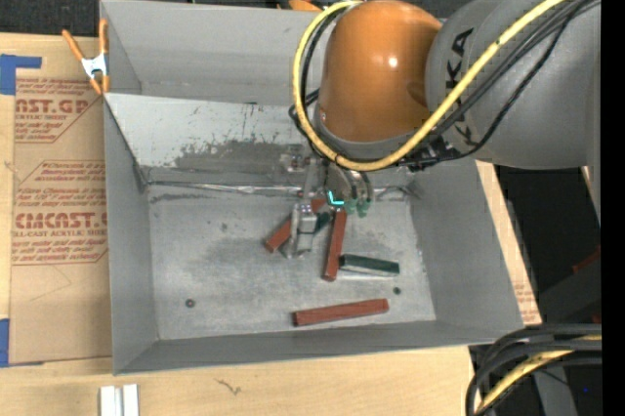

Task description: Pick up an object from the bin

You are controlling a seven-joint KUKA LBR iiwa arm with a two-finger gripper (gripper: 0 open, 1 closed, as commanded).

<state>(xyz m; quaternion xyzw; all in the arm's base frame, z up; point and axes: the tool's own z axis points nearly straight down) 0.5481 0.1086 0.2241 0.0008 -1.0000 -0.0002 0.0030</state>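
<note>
The gripper [311, 219] is placed at the centre of the bin [215, 292]; a red-brown block [278, 236] is seen at its eight o'clock. Its opening cannot be told.

You are looking at a scene that is being lit from overhead. The walls of the grey bin [195, 43] are catching a soft, even light, and its back wall is showing paler than its floor. The orange cover [376, 62] on the arm is throwing back a small white glare spot near its middle. The arm is casting a dim shadow onto the floor beneath it. The red bar [340, 312] near the front wall is lying in plain light.
</note>
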